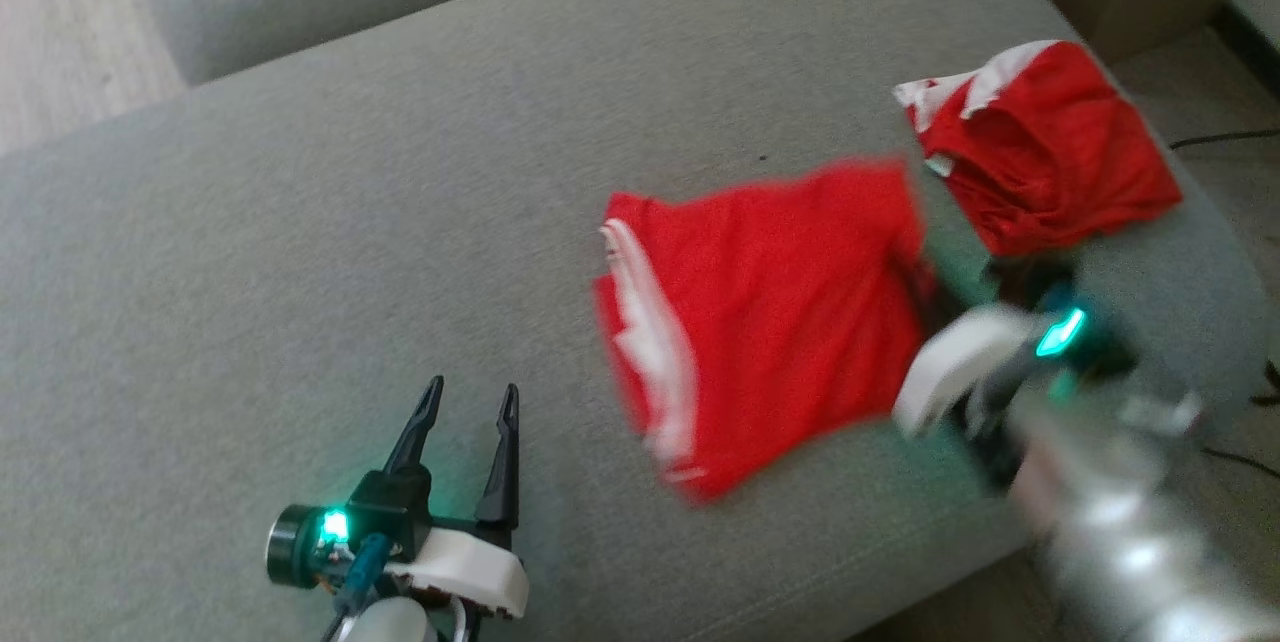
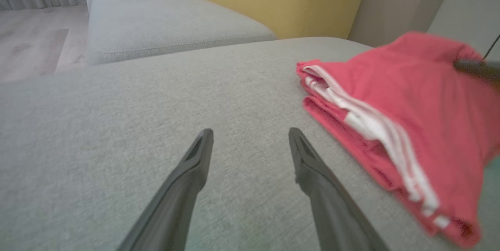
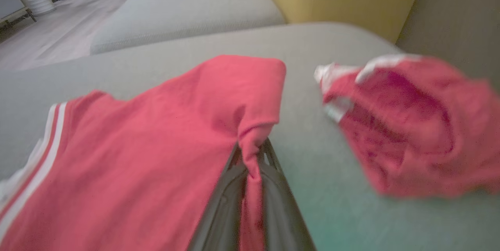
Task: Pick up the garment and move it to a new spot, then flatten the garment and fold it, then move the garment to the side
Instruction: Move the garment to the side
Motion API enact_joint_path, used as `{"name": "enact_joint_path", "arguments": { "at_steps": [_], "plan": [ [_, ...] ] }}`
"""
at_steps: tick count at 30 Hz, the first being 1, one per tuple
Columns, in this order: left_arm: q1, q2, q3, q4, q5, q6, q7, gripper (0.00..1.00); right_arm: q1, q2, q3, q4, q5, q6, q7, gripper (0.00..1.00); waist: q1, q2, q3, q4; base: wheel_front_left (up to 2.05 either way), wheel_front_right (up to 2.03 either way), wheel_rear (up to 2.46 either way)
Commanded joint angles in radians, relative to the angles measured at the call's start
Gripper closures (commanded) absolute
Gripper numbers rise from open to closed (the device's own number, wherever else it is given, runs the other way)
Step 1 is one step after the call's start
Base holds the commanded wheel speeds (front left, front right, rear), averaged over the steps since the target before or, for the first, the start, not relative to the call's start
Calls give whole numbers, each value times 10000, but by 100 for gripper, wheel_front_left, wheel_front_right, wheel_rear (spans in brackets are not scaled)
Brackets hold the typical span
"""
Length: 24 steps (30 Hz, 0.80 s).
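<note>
The folded red garment [image 1: 780, 322] is laid on the grey sofa cushion [image 1: 350, 222], with its white-striped edge turned toward the robot's left. Its right-hand corner is bunched and pinched between the closed fingers of the right gripper [image 3: 250, 157]. The left gripper [image 1: 473, 392] is spread wide and empty, well apart on the striped side, so a sideways drag is judged to fall to the right arm, toward the second red garment [image 1: 1045, 147] nearby.
</note>
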Motion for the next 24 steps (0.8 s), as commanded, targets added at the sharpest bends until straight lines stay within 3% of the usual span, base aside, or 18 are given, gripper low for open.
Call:
{"name": "enact_joint_path", "arguments": {
  "at_steps": [1,10,11,12,13,17,21,24],
  "plan": [
    [-374,26,249,-208,68,-26,-97,0,-670,-231,6,-175,-99,-9,-110,100,0,0,160,213,0,0,0],
    [-523,26,358,-204,158,-46,-97,0,-3152,-2950,-1204,2011,-1654,-9,374,100,0,0,408,1130,0,0,0],
    [-515,26,386,-198,166,-33,-97,0,-3341,-3238,-1437,2198,-1886,-9,360,80,0,0,410,1183,0,0,0],
    [-502,26,412,-195,166,-31,-97,0,-3480,-3493,-1709,2360,-2129,-9,360,6,0,0,406,1236,0,0,0],
    [-486,26,436,-200,165,-32,-97,0,-3590,-3714,-2040,2473,-2354,-9,338,0,0,0,406,1274,0,0,0],
    [-438,26,538,-244,177,-10,-97,0,-3641,-3760,-3320,2572,-3017,-9,40,0,0,0,363,1365,0,0,0],
    [-383,26,694,-299,152,33,-97,0,-3272,-2801,-4106,2018,-3387,-9,-95,0,0,0,269,1407,0,0,0],
    [-332,26,806,-366,114,99,-97,0,-2600,-1898,-4489,791,-3497,-9,-105,0,0,0,179,1543,0,0,0]
  ]
}}
